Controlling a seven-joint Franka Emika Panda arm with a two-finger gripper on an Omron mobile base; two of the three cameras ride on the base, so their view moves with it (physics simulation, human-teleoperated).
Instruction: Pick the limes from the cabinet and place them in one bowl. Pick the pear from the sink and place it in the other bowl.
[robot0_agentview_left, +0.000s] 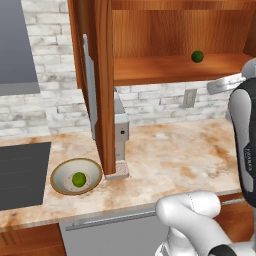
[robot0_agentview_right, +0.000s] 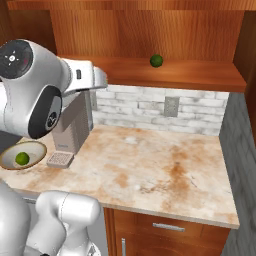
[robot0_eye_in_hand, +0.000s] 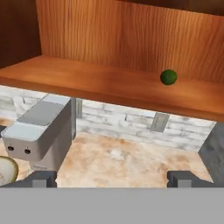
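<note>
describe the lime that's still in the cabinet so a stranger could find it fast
Look at the reddish-brown wooden cabinet above the counter. On its plank shelf sits a small round dark green lime, alone and apart from the lime already in the cream bowl below.

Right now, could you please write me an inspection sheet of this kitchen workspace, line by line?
Surface: marbled beige counter, bare in the middle.
Job's things: one lime lies in the cream bowl at the counter's left end; a second lime rests on the cabinet shelf, cabinet door standing open.
Clutter: a grey coffee machine stands on the counter beside the bowl.
Grippers: gripper open and empty, raised above the counter, facing the shelf lime.
Cables: nothing seen.
Surroundings: white brick backsplash with a wall outlet; dark cooktop left of the bowl.
</note>
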